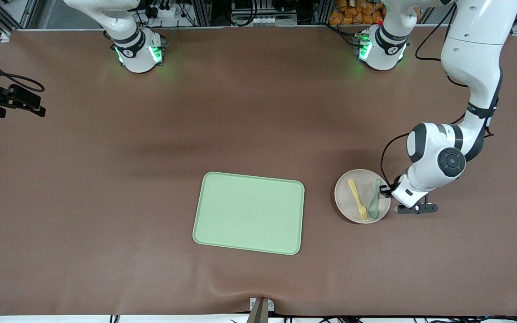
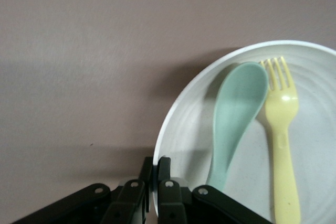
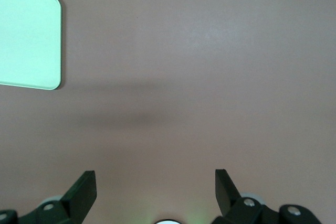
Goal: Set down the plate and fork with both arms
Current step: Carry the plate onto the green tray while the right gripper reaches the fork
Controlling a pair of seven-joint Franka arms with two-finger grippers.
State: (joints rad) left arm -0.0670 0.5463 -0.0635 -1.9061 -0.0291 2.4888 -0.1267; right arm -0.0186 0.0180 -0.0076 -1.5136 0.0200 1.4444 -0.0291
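Note:
The round pale speckled plate (image 1: pixel 345 197) lies on the brown table toward the left arm's end, beside the green tray. The pale-yellow fork (image 1: pixel 357 199) lies in it next to a grey-green spoon (image 1: pixel 374 202). My left gripper (image 1: pixel 384 191) is low at the plate's edge and shut on its rim. In the left wrist view the fingers (image 2: pixel 164 165) pinch the plate's rim (image 2: pixel 185 129), with the spoon (image 2: pixel 236 114) and the fork (image 2: pixel 282 124) lying in the plate. My right gripper (image 3: pixel 155 179) is open and empty, high over bare table; the arm waits.
The rectangular light-green tray (image 1: pixel 249 213) lies mid-table, nearer to the front camera than the arm bases; its corner shows in the right wrist view (image 3: pixel 26 38). My black right gripper with a cable (image 1: pixel 11 101) hangs at the edge of the right arm's end.

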